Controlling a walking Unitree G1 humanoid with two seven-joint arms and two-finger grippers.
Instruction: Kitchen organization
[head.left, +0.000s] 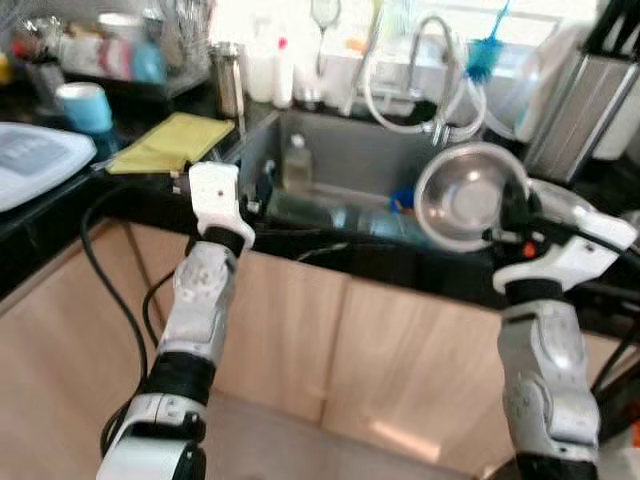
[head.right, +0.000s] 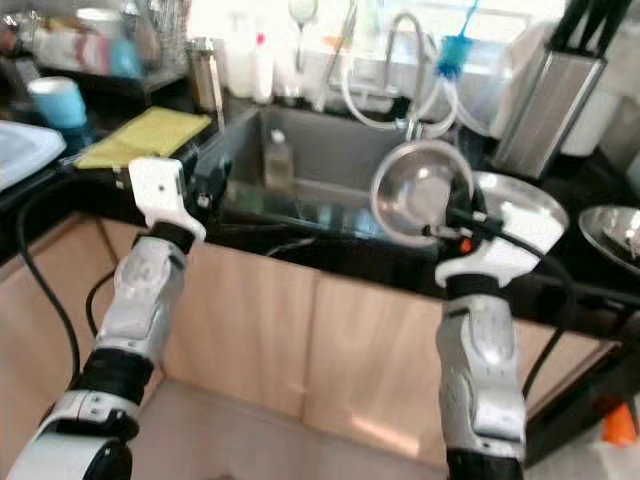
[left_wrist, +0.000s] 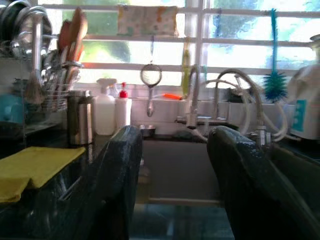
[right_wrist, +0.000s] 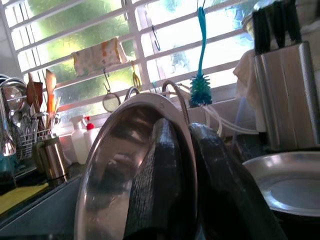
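Note:
My right gripper (head.left: 505, 222) is shut on the rim of a steel bowl (head.left: 468, 195), held up on edge over the right end of the sink (head.left: 350, 150). In the right wrist view the bowl (right_wrist: 120, 165) stands between the two black fingers (right_wrist: 160, 185). My left gripper (head.left: 255, 190) hovers at the sink's left front corner, open, with nothing between its fingers (left_wrist: 117, 180). A glass bottle (head.left: 295, 165) stands in the sink. A steel plate (head.right: 525, 205) lies on the counter just right of the held bowl.
A yellow cloth (head.left: 170, 140) lies on the black counter left of the sink, near a white lid (head.left: 35, 155) and blue cup (head.left: 85, 105). The tap (head.left: 430, 50), a blue brush (head.left: 487, 50) and a knife block (head.left: 585, 100) stand behind. Another bowl (head.right: 615, 230) sits far right.

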